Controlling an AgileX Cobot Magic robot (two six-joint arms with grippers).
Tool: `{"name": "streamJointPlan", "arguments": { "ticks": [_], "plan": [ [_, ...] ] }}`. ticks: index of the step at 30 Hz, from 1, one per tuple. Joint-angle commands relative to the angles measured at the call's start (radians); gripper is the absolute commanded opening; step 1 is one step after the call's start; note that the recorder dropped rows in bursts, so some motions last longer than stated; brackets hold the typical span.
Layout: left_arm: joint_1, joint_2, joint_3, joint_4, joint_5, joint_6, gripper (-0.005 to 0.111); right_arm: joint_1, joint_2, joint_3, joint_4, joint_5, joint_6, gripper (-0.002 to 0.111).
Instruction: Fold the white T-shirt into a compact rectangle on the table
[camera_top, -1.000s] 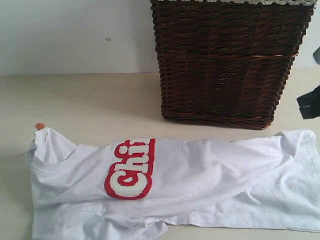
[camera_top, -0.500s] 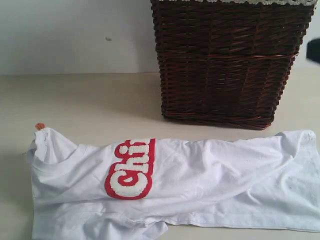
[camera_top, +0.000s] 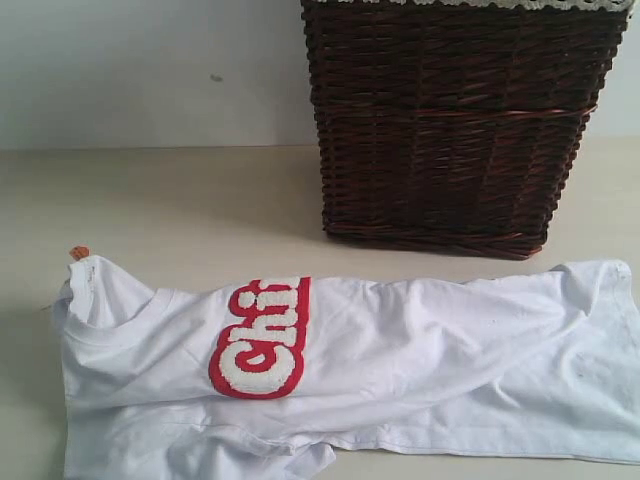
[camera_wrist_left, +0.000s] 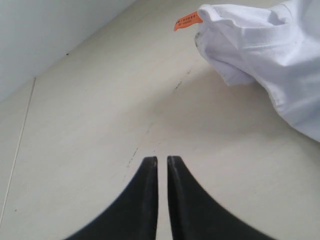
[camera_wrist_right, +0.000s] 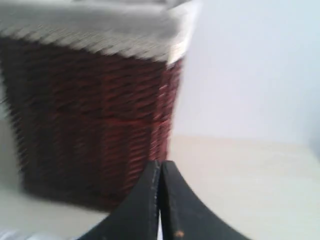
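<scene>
white T-shirt (camera_top: 400, 350) flat, creased, on table (camera_top: 180, 200) in front of wicker basket (camera_top: 450, 130), not touching it; orange tag (camera_top: 79, 253) end out past basket's left side | L gripper (camera_wrist_left: 162, 160): fingers nearly pressed together, empty, over bare table by tag | R gripper (camera_wrist_right: 160, 164): fingers pressed together, empty, facing basket corner, view blurred

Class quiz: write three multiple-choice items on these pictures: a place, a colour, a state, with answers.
1. Where does the basket stand, relative to the T-shirt?
A) on it
B) on the table, beyond it
C) under it
2. What colour outlines the letters?
A) blue
B) red
C) green
3. How is the right hand?
A) wide open
B) gripping the T-shirt
C) shut, holding nothing
Answers: 1 B, its base rests on bare table past the cloth; 2 B, a red edge rings the white letters; 3 C, its fingers meet with nothing between.
</scene>
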Motion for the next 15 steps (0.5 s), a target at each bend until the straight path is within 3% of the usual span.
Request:
{"name": "streamJointPlan", "arguments": {
  "ticks": [1,8,12,15],
  "plan": [
    [0.002,-0.002,-0.003,-0.012,-0.004,-0.003,0.009,-0.013,-0.018,0.087,-0.15,-0.269,0.089,0.008],
    [0.002,-0.002,-0.003,-0.012,-0.004,-0.003,0.009,0.019,-0.077,0.293,0.081,-0.314,0.096,0.037],
    [0.002,-0.002,-0.003,-0.012,-0.004,-0.003,0.009,0.088,-0.118,0.411,0.066,-0.546,0.027,0.037],
    [0.002,-0.002,-0.003,-0.012,-0.004,-0.003,0.009,0.13,-0.158,0.477,0.066,-0.618,-0.029,0.032]
  ]
}}
